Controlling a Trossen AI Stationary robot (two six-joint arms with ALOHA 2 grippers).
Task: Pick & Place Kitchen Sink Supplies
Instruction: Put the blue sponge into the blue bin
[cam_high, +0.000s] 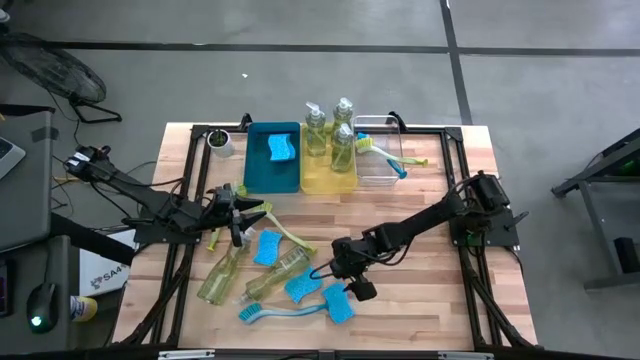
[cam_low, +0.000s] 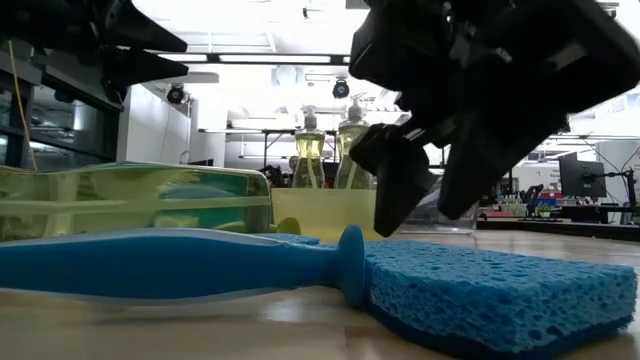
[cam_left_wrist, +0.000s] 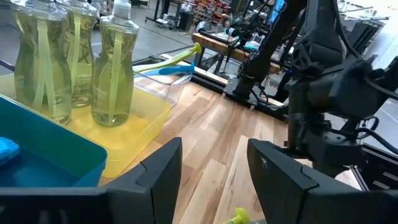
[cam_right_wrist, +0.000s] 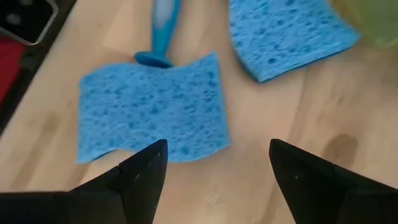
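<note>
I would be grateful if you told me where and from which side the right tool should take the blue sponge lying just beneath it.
Grip the sponge across its narrower width, coming straight down from above. It lies flat on the table, so only its wavy side edges offer purchase. The right tool hovers open just beside it. Keep clear of the blue brush, whose handle end touches one edge.

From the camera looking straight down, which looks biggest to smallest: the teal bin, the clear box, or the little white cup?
1. Teal plastic bin, holding one blue sponge.
2. Clear plastic box, noticeably smaller.
3. Small white cup, smallest by far.
</note>
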